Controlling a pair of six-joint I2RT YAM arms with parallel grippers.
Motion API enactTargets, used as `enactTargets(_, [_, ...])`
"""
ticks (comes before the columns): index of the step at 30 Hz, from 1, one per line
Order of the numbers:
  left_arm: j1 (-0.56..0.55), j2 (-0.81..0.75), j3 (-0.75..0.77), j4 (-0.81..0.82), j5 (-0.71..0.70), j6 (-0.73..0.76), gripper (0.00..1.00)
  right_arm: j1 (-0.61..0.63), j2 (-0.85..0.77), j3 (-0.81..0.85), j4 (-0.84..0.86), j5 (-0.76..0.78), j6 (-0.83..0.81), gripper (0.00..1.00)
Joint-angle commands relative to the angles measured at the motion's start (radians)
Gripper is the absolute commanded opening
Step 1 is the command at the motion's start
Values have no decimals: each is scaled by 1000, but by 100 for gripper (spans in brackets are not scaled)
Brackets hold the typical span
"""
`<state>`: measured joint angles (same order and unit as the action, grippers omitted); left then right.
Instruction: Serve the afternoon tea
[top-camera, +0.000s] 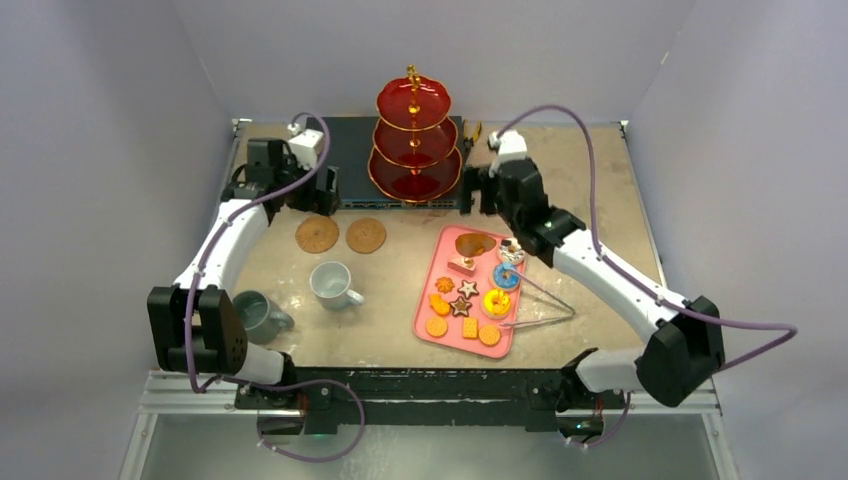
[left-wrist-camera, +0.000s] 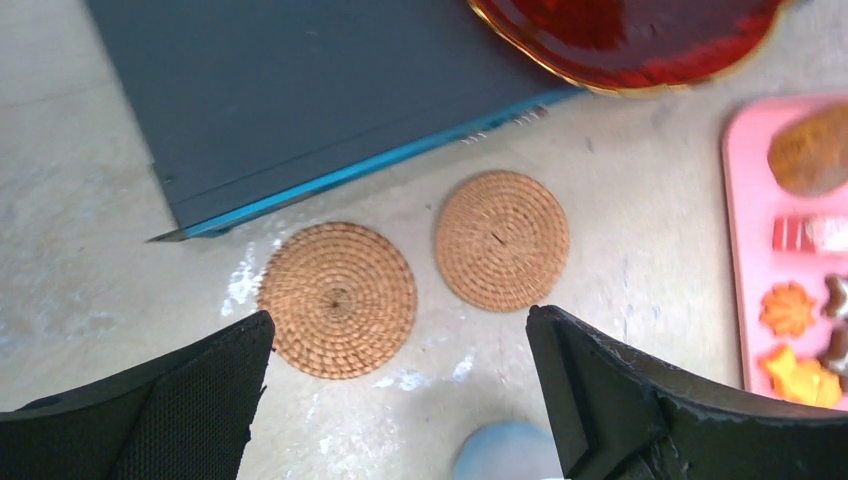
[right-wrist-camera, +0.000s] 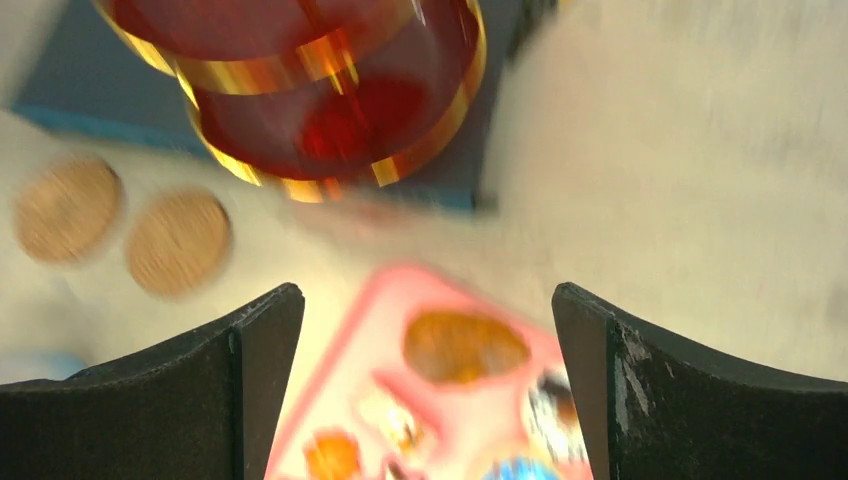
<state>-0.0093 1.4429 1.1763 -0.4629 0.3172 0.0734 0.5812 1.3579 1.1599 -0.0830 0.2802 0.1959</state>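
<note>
We are holding left fingers (left-wrist-camera: 140, 420) and right fingers (right-wrist-camera: 700, 400) spread, empty, near the stand (top-camera: 414, 140). We are judging the pastries (top-camera: 495, 302) light and slick, best pinched across their sides.

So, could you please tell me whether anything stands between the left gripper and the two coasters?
Nothing visible does. The left gripper hangs open above the table, with the left coaster and right coaster lying flat just beyond its fingertips; the box lies past them.
</note>
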Motion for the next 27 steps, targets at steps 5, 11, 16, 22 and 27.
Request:
enactTargets(5, [-162, -53, 47, -126, 4, 173, 99, -53, -180, -256, -352, -25, 271, 97])
enactTargets(11, [-163, -50, 69, -118, 19, 150, 99, -112, -264, -297, -439, -43, 323, 93])
enactTargets(16, [-164, -48, 88, -111, -3, 133, 99, -186, -205, -269, -508, -102, 316, 86])
enactTargets(22, [-163, -46, 101, -96, -13, 118, 99, -216, -153, -263, -531, -195, 307, 74])
enactTargets(27, [-162, -41, 110, -83, -9, 95, 99, -262, -82, -272, -528, -222, 270, 70])
